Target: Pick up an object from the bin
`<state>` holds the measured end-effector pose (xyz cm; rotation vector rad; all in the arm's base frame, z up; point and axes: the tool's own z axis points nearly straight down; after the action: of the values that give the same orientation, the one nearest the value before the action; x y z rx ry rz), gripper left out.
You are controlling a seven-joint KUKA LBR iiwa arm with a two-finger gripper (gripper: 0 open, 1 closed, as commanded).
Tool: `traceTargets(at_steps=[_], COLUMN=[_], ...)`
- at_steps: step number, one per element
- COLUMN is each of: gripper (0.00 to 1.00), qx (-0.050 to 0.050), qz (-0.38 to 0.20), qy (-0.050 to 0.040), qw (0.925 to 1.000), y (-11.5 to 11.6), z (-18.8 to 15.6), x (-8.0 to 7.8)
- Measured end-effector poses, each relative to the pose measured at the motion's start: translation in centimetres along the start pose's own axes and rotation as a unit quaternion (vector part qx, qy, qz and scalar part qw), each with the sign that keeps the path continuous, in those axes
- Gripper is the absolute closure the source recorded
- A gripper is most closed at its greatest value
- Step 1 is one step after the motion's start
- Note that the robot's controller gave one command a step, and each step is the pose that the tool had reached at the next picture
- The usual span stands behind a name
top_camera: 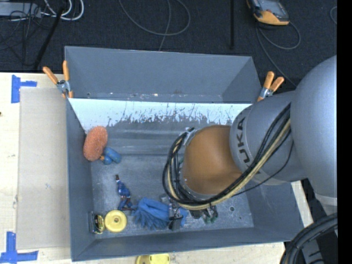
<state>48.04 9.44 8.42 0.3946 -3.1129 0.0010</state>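
Gripper [186,214] hangs low near the front wall of the grey bin [159,76], under the arm's orange cover and just beside a crumpled blue cloth-like thing [149,213]. I cannot tell whether it is open or grips anything. A yellow tape measure [114,220] lies further left.

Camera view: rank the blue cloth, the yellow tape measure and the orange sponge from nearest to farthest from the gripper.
1. Blue cloth, at the front of the bin, just left of the gripper.
2. Yellow tape measure, in the front left corner.
3. Orange sponge, against the left wall, farther back.
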Motion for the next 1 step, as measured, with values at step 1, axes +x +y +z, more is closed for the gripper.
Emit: traceTargets(at_steps=[1], gripper=[1.0], qx=[-0.001], qz=[-0.003], qy=[0.004], qw=[1.0], y=[0.14], z=[-3.68], x=[0.07])
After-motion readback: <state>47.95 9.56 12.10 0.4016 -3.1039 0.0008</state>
